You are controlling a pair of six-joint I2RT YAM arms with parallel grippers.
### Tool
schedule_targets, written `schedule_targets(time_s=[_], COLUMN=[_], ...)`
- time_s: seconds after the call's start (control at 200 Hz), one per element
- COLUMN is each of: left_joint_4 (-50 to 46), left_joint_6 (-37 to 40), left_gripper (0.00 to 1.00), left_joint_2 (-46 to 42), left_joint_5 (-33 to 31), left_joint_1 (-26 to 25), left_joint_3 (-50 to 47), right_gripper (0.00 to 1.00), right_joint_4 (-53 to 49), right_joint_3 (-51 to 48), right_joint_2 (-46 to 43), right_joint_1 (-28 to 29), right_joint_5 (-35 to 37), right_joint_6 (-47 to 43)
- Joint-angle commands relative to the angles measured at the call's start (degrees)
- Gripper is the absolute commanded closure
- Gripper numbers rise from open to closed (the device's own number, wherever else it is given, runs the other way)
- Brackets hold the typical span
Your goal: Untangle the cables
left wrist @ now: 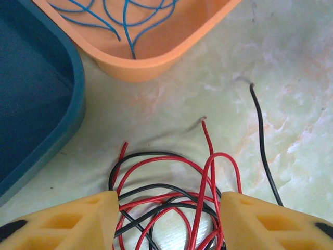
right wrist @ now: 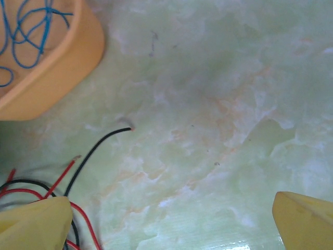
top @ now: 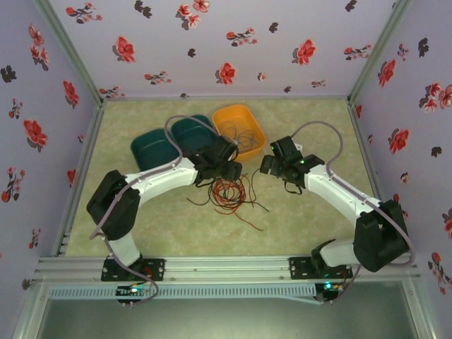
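Note:
A tangle of red and black cables (top: 227,191) lies on the marbled table, mid-centre. My left gripper (top: 227,171) hangs right over its far side, open; in the left wrist view the loops (left wrist: 171,200) lie between the two yellow fingers (left wrist: 67,221), not pinched. Several blue cables (left wrist: 125,13) lie inside the orange tray (top: 239,128). My right gripper (top: 272,167) is open over bare table to the right of the tangle. A loose black cable end (right wrist: 112,134) and a red end (right wrist: 67,169) reach toward it from the left.
Two teal trays (top: 157,147) stand side by side left of the orange one, at the back. Purple flowered walls close in the table on three sides. Bare marbled surface (top: 311,219) lies right of and in front of the tangle.

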Motion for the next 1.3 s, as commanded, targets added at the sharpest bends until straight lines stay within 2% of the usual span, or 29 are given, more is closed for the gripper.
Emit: schedule_targets(time_s=[0.0,0.165,0.455,0.635,0.89,1.065,1.295], left_joint_4=[-5.6,-5.8,-6.8,-6.7,-6.9,-9.2,-7.2], left_joint_6=[1.8,2.2,2.3,1.9,1.2,-0.6,-6.0], left_gripper=[0.51,0.63,0.63,0.59,0.58,0.5,0.54], left_joint_2=[2.4,5.1,7.4,6.4,1.3,-4.2,-8.9], left_joint_5=[1.8,4.6,6.2,7.2,6.7,0.2,1.1], left_joint_1=[-0.1,-0.1,-0.1,-0.2,-0.8,-3.5,-5.8], left_joint_3=[2.8,4.5,5.7,5.3,4.5,2.6,-5.2], right_gripper=[0.01,0.01,0.01,0.01,0.01,0.01,0.01], right_joint_4=[0.9,1.7,4.6,4.9,3.9,3.6,3.5], right_joint_3=[-1.6,-2.8,-4.3,-4.4,-4.4,-4.5,-4.4], right_joint_2=[-1.3,-1.7,-1.3,-0.5,-0.5,-0.7,-0.5], right_joint_1=[0.0,-0.1,-0.1,-0.1,-0.1,-0.2,-0.1], right_joint_5=[2.8,3.0,0.5,-0.1,0.6,0.5,0.0], right_joint_6=[3.4,4.1,5.3,5.8,5.8,6.1,6.1])
